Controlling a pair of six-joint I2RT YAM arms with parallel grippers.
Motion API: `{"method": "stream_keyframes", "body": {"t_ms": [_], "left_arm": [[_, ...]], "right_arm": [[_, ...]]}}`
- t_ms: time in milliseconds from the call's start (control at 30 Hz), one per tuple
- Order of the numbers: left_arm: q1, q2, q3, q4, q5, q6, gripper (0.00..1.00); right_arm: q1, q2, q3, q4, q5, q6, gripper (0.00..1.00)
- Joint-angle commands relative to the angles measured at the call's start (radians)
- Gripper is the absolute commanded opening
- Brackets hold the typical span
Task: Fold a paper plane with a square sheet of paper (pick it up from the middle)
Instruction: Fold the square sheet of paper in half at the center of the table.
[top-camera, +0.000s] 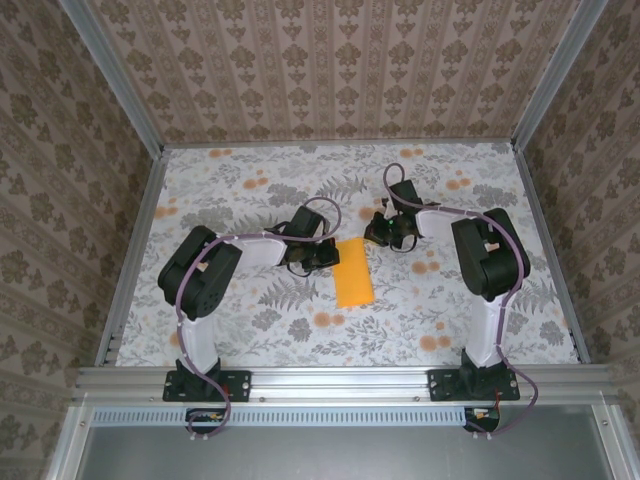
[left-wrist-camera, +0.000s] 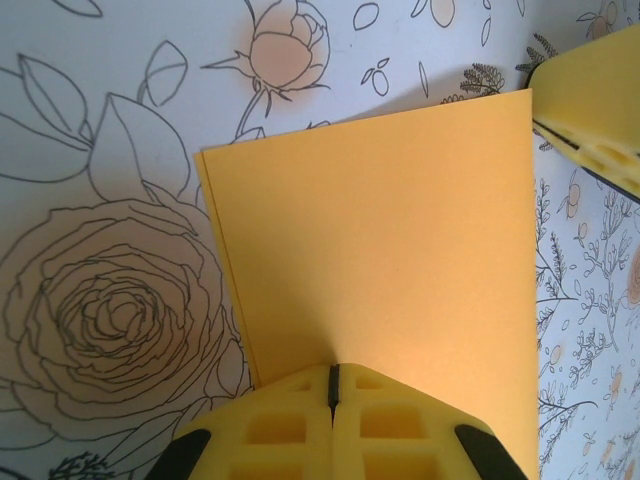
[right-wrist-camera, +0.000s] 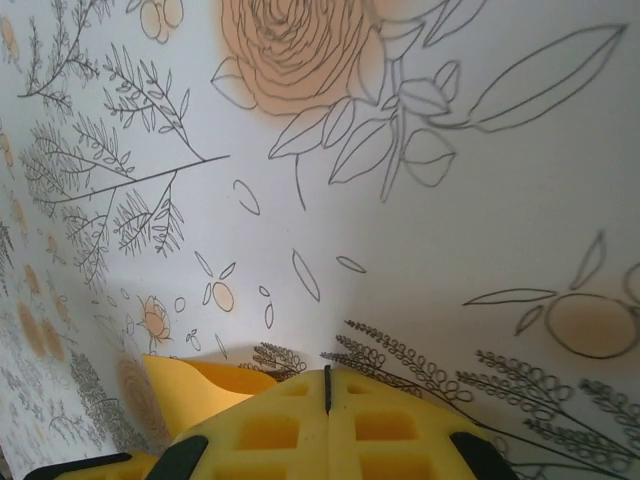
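Top external: left end effector (top-camera: 320, 257), right end effector (top-camera: 376, 235) lowered, flanking paper (top-camera: 353, 275).

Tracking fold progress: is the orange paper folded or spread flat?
Folded: the paper is a narrow rectangle from above, with two layered edges along one side.

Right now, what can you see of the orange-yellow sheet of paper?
The sheet of paper is matte orange-yellow and forms a narrow rectangle. Two layered edges along one side suggest it is folded in half. It lies flat on the floral cloth. The shut left end effector overlaps one edge, and the right end effector sits by a corner.
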Motion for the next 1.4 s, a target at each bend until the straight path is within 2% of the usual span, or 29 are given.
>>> {"method": "stream_keyframes", "body": {"t_ms": [0, 267, 433, 533, 867, 1367], "left_arm": [[-0.002, 0.101, -0.062, -0.244, -0.109, 0.036, 0.03], [-0.004, 0.112, -0.056, -0.238, -0.109, 0.041, 0.04], [-0.002, 0.117, -0.056, -0.238, -0.109, 0.042, 0.04], [-0.001, 0.118, -0.056, -0.238, -0.112, 0.044, 0.04], [-0.003, 0.124, -0.061, -0.238, -0.119, 0.042, 0.04], [0.008, 0.134, -0.078, -0.220, -0.124, 0.037, 0.03]], "right_arm": [[0.009, -0.117, -0.049, 0.018, 0.005, 0.007, 0.02], [0.043, -0.272, -0.267, 0.050, -0.081, 0.011, 0.04], [0.104, -0.270, -0.311, 0.067, -0.172, -0.001, 0.04], [0.136, -0.250, -0.308, 0.059, -0.172, -0.015, 0.04], [0.140, -0.183, -0.331, 0.027, -0.165, -0.046, 0.05], [0.119, -0.385, -0.599, -0.027, -0.130, -0.103, 0.08]]}}
